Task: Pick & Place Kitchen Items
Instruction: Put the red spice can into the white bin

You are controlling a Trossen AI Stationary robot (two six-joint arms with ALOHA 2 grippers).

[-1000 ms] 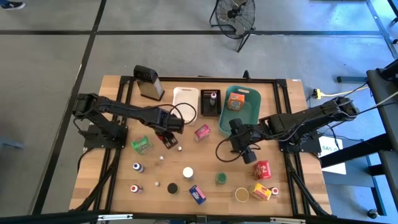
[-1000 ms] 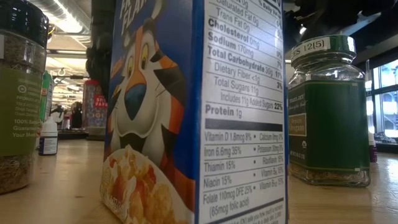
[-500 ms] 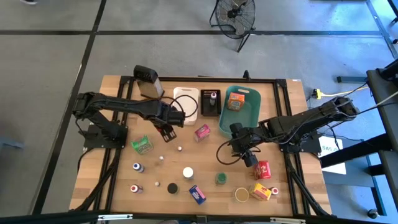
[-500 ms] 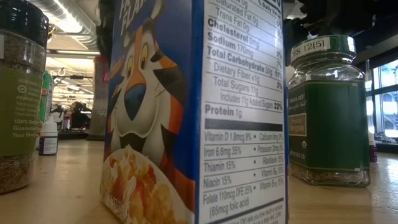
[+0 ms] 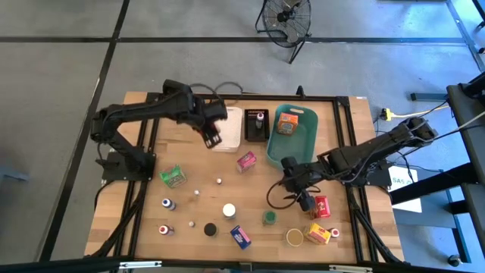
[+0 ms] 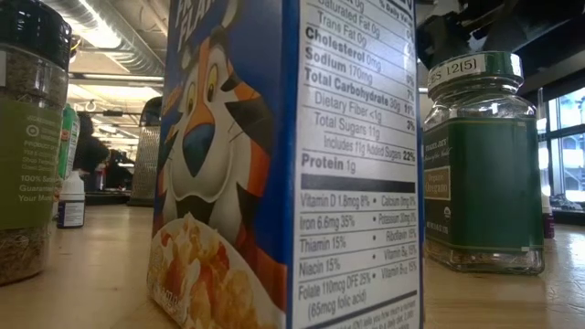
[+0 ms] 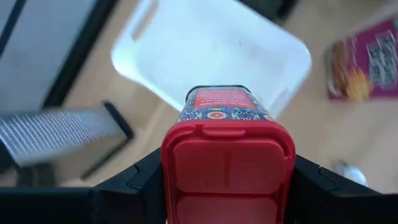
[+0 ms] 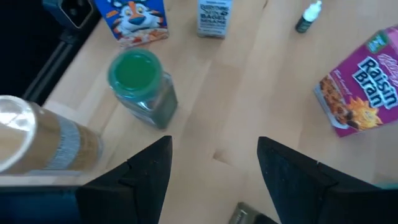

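**Red-capped tin now at the white bin, right arm up over the front items**

Since a second ago I have swung my left arm from mid-table back to the far side; my left gripper (image 5: 210, 130) now hangs at the near edge of the white bin (image 5: 229, 115). In the left wrist view my fingers are clamped on either side of the red-capped spice tin (image 7: 226, 144), with the bin straight ahead and the box grater (image 7: 59, 134) lying off to one side. My right gripper (image 5: 305, 199) has meanwhile slid toward the front, and is now just beside the small red box (image 5: 320, 206). Its jaws stand apart with nothing between them, above bare wood.

My worries, as I judge them:

- The tin sits over the bin's rim, not its middle. Letting go here could land it on the edge, from which it might tip out toward the pink Raisin Bran box (image 5: 246, 161).
- My hold is on the cap end only, so a fast swing might let the tin pivot.
- On the right, the green-lidded jar (image 8: 143, 87) and the cork-banded jar (image 8: 43, 146) stand near my fingers. A careless descent could knock one over.
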